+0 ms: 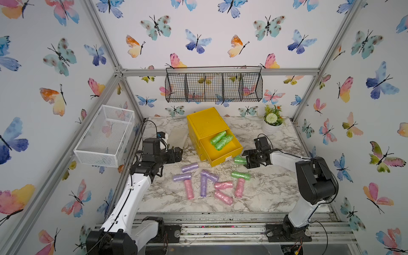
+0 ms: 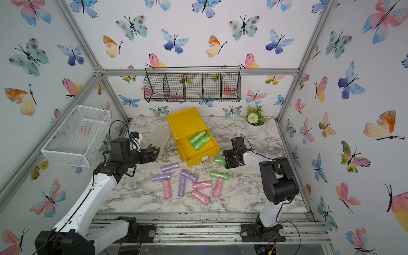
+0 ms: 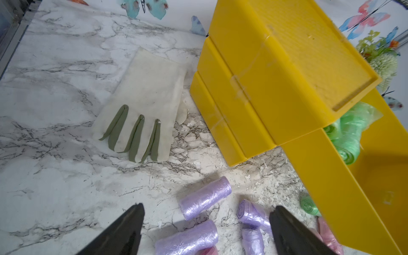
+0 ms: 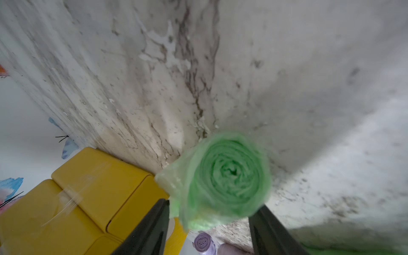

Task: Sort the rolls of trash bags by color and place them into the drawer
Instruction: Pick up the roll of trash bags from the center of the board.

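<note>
The yellow plastic drawer box (image 1: 206,123) stands at 12 o'clock on the marble table (image 1: 276,187). Its pulled-out drawer (image 1: 218,155) holds green crinkly rolls (image 1: 221,140). The right gripper (image 1: 244,160) is about half closed on one green roll (image 4: 225,176), which sits end-on between its fingers (image 4: 154,220), at 4 o'clock just beside the drawer's front corner. The left gripper (image 3: 208,206) is wide open and empty, at 9 o'clock of the drawer. Purple rolls (image 1: 189,167), pink rolls (image 1: 223,185) and a loose green roll (image 1: 240,175) lie at 6 o'clock, with bare marble beyond them toward the front edge.

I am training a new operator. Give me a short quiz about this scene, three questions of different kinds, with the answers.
1. True or false: the right gripper is empty.
2. Which colour are the rolls in the open drawer? A pink, B green, C purple.
3. How many pink rolls lie on the table?
Key: 1 false, it grips a green roll; 2 B; 3 four.
</note>
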Robot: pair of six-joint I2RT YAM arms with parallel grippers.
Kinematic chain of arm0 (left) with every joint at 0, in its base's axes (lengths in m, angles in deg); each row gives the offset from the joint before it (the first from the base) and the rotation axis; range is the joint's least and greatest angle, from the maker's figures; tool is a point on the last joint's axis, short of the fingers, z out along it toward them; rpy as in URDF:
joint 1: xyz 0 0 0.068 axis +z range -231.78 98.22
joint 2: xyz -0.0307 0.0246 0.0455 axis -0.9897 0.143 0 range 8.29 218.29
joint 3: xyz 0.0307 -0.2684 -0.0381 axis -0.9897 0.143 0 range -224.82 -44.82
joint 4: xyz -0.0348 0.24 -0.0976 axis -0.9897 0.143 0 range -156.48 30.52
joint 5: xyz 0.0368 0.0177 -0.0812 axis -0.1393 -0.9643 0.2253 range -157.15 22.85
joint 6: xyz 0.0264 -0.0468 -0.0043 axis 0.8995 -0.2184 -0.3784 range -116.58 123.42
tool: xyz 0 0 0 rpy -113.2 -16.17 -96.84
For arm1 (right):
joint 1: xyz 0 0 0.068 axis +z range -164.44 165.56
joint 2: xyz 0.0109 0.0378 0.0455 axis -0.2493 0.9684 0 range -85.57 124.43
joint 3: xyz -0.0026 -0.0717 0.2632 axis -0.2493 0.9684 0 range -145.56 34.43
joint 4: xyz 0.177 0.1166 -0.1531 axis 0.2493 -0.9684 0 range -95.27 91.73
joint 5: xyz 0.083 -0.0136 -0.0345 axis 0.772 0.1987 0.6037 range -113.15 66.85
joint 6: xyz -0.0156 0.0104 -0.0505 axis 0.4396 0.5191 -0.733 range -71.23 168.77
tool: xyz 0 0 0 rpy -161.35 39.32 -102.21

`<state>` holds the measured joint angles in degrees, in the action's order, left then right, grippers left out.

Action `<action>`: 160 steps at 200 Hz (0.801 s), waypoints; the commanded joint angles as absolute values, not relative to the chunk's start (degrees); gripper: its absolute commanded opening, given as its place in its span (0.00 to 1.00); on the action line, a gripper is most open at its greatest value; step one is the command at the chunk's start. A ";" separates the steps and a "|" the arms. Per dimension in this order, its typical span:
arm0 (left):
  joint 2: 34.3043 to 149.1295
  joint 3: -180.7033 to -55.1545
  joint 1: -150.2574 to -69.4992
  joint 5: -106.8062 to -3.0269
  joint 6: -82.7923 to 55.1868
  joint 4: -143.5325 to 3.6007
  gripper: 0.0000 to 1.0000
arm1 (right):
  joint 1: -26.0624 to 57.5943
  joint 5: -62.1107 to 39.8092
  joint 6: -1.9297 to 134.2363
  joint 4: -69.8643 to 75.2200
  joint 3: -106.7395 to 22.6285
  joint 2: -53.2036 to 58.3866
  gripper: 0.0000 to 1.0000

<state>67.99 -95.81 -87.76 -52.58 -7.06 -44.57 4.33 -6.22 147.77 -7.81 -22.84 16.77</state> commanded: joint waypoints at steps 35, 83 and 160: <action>62.87 -94.53 -88.78 -47.62 -4.76 -48.98 0.91 | 4.28 -4.67 149.57 -5.24 -22.08 18.07 0.57; 60.89 -93.77 -89.83 -47.48 -3.98 -50.14 0.91 | 4.29 -5.65 150.33 -3.87 -20.21 17.35 0.41; 60.58 -93.72 -89.87 -48.36 -3.88 -50.05 0.91 | 4.28 -7.44 150.29 -3.43 -18.49 15.06 0.32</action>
